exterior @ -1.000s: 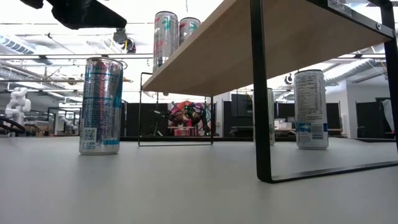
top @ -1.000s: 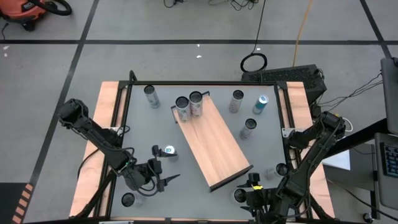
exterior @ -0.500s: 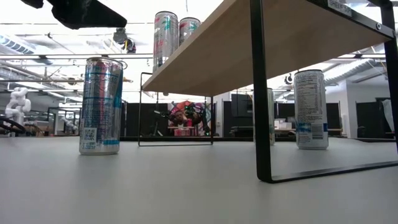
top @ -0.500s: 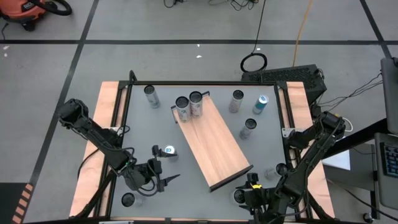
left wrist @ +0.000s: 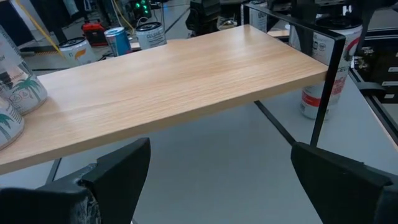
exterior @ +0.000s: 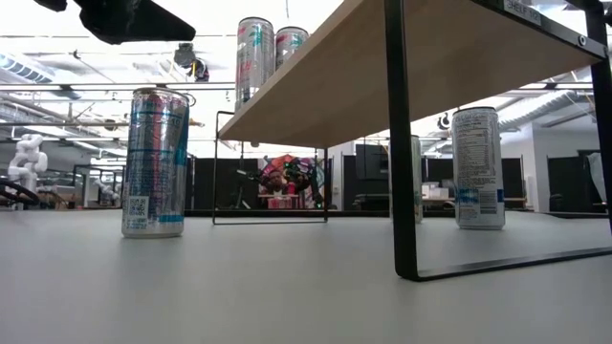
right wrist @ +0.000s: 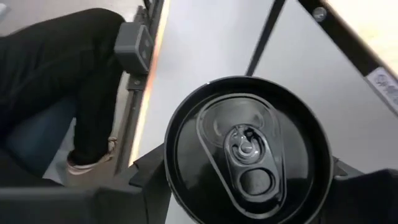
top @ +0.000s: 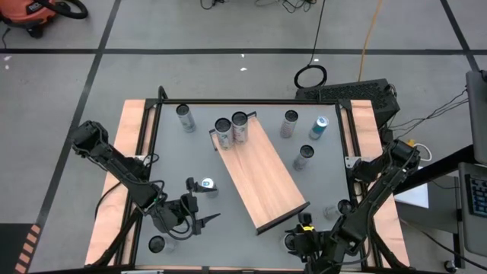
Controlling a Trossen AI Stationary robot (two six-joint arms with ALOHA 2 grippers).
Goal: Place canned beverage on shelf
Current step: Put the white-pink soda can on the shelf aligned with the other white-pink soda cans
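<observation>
the tabletop [top: 171, 175] carries the shelf [top: 262, 175], laid diagonally, two cans [top: 230, 128] on its far end. loose cans [top: 303, 157] stand around it. the black-topped can [right wrist: 245, 152] sits near the shelf's near corner, under the right end effector [top: 300, 240], fingers flanking it; i cannot tell if they grip. likely stiff, slick, dentable: take mid-wall. the shelf leg [right wrist: 264, 37] crowds the lift. left end effector [left wrist: 217, 186] released.
</observation>
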